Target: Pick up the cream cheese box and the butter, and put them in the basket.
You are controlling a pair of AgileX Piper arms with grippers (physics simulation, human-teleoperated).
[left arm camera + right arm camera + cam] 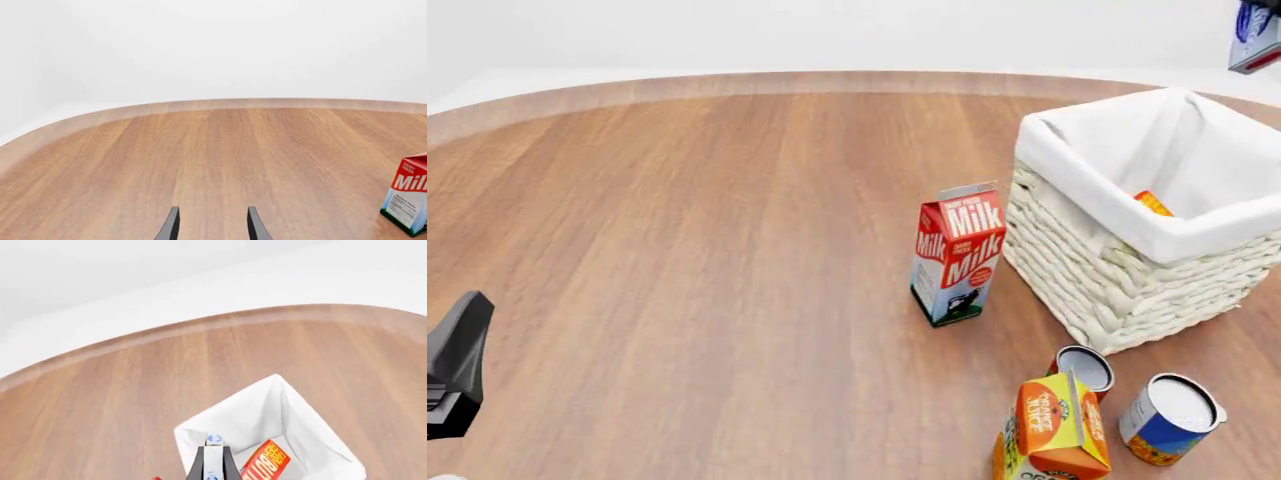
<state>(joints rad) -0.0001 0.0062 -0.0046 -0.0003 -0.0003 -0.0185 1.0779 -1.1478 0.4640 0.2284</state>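
- Hanging above the basket [313, 450], the right hand [213, 460] grips the cream cheese box [214, 452].
- "BUTTER" carton [265, 461] lies inside.
- Left hand [212, 225] gapes empty far to the left of the "Milk" carton [958, 266].

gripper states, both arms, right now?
Left gripper: open, holding nothing.
Right gripper: shut on the cream cheese box, above the basket; butter already inside.
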